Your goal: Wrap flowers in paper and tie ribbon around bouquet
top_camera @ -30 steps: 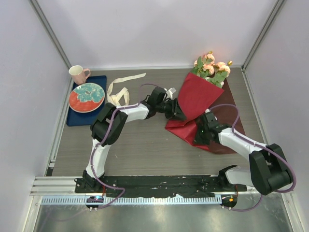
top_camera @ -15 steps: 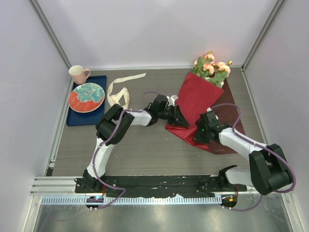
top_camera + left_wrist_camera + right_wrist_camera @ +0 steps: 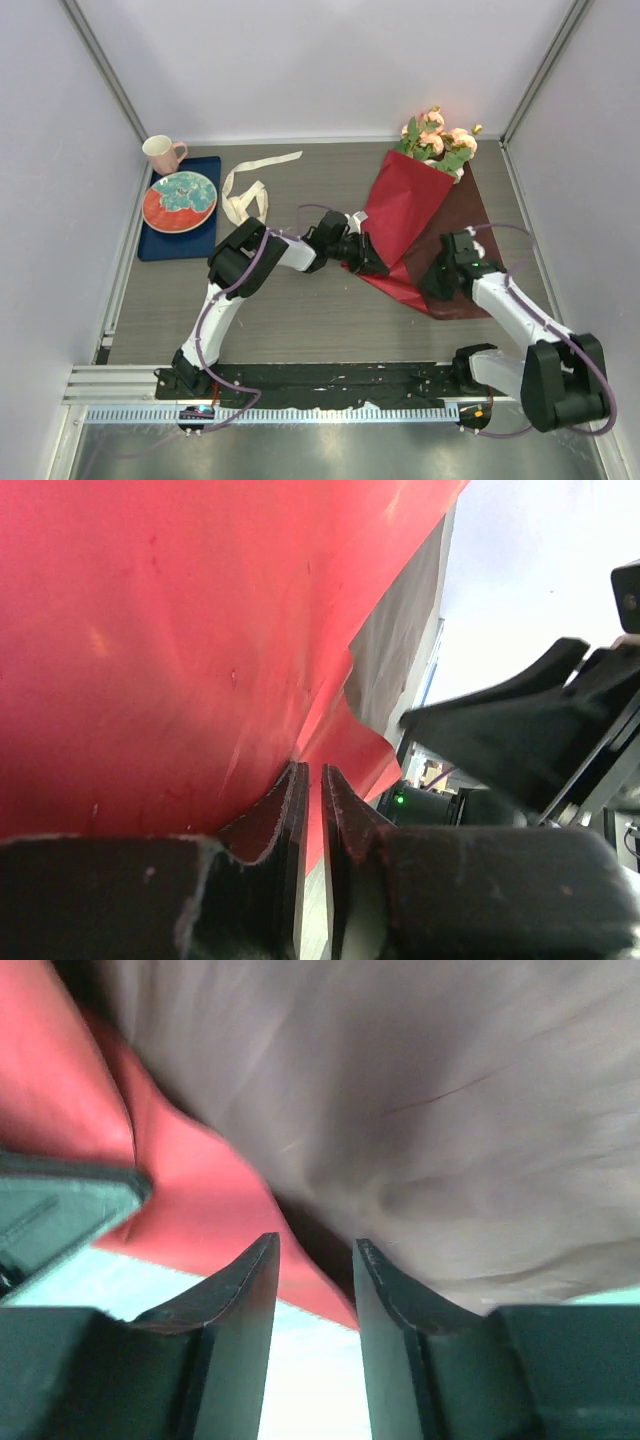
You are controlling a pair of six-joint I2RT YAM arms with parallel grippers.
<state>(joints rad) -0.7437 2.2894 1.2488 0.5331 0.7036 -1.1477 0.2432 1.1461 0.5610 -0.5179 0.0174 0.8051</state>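
Left gripper pinches the lower edge of the paper, I judge to hold the fold over the stems. The flowers poke out at the far end. Right gripper is released, jaws apart at the paper's right flap. My wrist views and the overhead show those jaws. Only the overhead shows the ribbon, well apart to the left.

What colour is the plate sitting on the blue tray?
The plate is orange-red with a blotchy teal pattern, clearest in the top external view.
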